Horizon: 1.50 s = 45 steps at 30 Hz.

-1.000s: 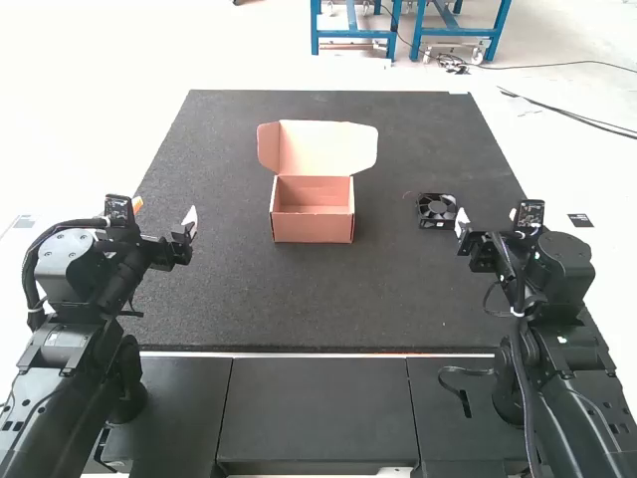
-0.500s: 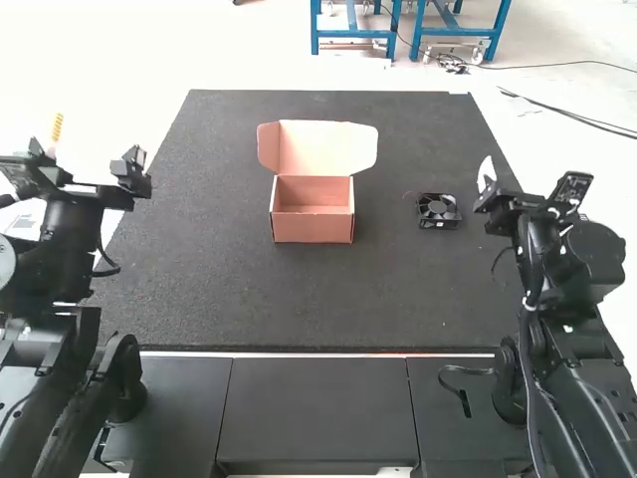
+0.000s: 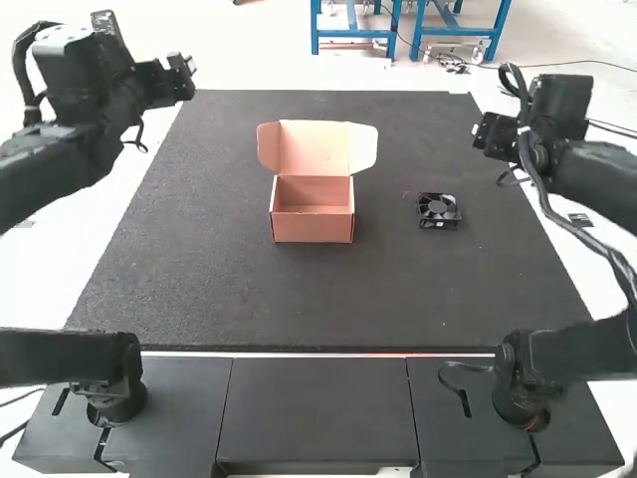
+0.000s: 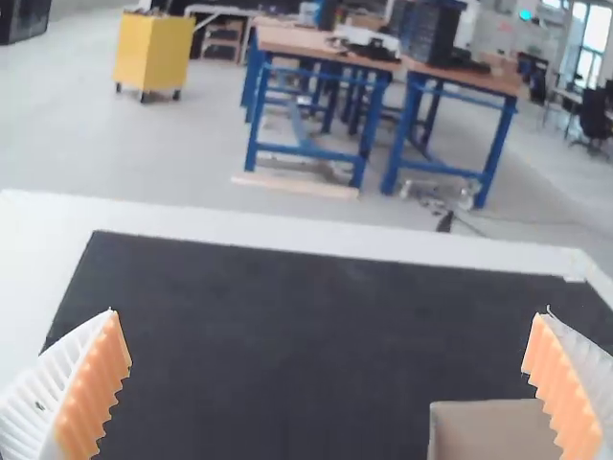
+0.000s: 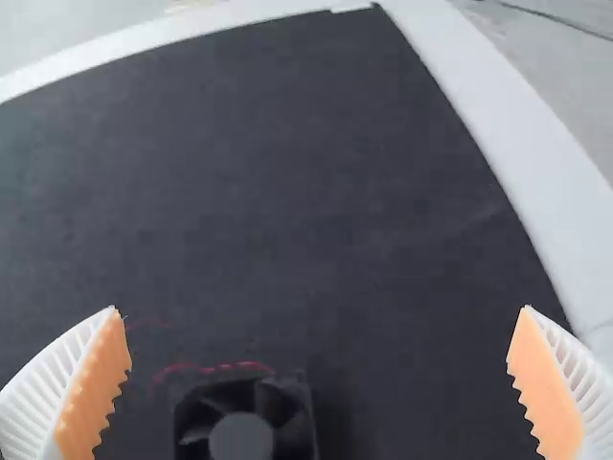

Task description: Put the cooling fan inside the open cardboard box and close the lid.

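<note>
Two grippers gape empty over the table's (image 3: 199,289) far corners: left gripper (image 3: 181,74), right gripper (image 3: 486,130). Fan (image 3: 438,210) lies toward the right edge, apart from the open box (image 3: 313,227). Pickup pending: right gripper should descend astride the fan.

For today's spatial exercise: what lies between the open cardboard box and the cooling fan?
In the high view, the stretch between the cardboard box and the cooling fan is bare black mat.

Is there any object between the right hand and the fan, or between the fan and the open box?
Nothing visible does. Only bare black mat lies between the open right hand and the cooling fan, and between the fan and the cardboard box, whose lid stands open.
</note>
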Tool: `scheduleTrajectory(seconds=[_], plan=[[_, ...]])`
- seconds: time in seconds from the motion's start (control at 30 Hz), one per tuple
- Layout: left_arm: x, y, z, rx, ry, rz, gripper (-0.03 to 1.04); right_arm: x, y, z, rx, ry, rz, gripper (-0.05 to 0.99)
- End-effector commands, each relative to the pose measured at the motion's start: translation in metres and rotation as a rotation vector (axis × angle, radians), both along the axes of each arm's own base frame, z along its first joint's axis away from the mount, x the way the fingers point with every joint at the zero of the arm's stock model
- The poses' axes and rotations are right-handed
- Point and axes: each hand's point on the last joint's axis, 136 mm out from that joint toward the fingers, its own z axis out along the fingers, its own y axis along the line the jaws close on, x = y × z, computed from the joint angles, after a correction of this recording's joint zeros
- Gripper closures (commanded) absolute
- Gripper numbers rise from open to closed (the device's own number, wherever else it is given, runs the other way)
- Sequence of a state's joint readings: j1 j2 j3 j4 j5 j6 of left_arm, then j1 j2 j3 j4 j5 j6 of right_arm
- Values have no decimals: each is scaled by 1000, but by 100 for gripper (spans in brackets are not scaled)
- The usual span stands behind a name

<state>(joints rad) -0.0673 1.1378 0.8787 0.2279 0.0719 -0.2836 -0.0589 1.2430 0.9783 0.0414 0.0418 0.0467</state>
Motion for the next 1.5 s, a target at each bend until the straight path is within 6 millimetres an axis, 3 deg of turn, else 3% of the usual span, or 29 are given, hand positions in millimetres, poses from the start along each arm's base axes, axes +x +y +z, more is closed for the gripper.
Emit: scheduleTrajectory(seconds=[0.0, 0.07, 0.13, 0.23, 0.4, 0.67, 0.93, 1.13, 1.37, 1.47], plan=[[40, -18, -31, 48, 144, -42, 4, 23, -16, -34, -77, 143, 6, 2], [61, -20, -88, 110, 320, -52, 4, 27, -15, -64, -71, 259, 24, 2], [67, -23, -138, 162, 481, -88, 4, 26, -11, -91, -71, 359, 52, 2], [66, -32, -158, 203, 553, -152, 4, 23, -2, -107, -37, 392, 96, 2], [51, -75, -143, 84, 518, -434, 4, 26, -1, -114, -31, 351, 94, 2], [52, -72, -118, -7, 459, -501, 4, 4, 7, -172, -23, 475, 115, 2], [44, -97, -105, 41, 458, -563, 4, 6, 6, -197, -22, 473, 109, 2], [47, -98, -95, 45, 435, -562, 4, 22, 5, -202, -26, 449, 105, 2], [48, -97, -97, 49, 434, -558, 4, 44, 0, -208, -37, 447, 106, 2], [48, -95, -99, 51, 438, -555, 4, 46, -1, -219, -45, 474, 114, 2]])
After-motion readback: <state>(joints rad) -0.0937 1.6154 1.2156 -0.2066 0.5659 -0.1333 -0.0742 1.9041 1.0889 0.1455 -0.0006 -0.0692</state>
